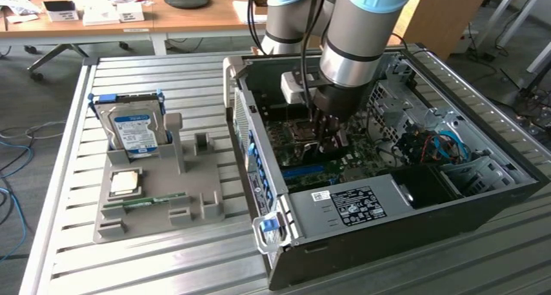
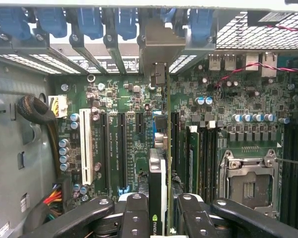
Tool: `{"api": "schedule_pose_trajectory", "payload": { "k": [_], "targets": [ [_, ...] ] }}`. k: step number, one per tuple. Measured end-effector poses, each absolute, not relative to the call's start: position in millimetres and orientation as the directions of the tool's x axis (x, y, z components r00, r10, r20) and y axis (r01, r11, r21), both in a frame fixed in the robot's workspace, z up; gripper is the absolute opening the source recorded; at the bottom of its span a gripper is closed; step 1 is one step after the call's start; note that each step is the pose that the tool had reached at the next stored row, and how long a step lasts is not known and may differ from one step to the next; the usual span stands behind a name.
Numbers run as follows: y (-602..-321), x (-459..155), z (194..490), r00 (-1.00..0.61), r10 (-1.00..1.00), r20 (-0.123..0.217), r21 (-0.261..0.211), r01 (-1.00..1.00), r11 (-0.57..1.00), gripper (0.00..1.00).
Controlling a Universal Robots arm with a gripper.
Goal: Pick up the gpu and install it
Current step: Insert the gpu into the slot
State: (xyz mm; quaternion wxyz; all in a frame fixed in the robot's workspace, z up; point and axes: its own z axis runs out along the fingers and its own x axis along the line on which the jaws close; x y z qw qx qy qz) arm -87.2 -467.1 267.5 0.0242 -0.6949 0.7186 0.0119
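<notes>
My gripper reaches down into the open computer case. It is shut on the gpu, which the wrist view shows edge-on: a thin green board with a dark cooler, clamped between the two black fingers. The card stands upright over the motherboard's long expansion slots. Its silvery end bracket lies against the case's rear slot openings, between the blue clips. Whether the card's edge sits in a slot I cannot tell. In the exterior view the fingers hide most of the card.
A grey holder tray on the slatted table, at the exterior view's left, carries a hard drive, a processor chip and a narrow green memory stick. Inside the case are the CPU socket, memory slots, cables and drive cages.
</notes>
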Motion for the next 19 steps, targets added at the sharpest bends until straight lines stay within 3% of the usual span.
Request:
{"api": "schedule_pose_trajectory", "payload": {
  "k": [19],
  "targets": [
    [-467.2, -88.3, 267.4, -0.033, -0.998, -0.047, -0.009, -0.999, 0.034, 0.27]
  ]
}}
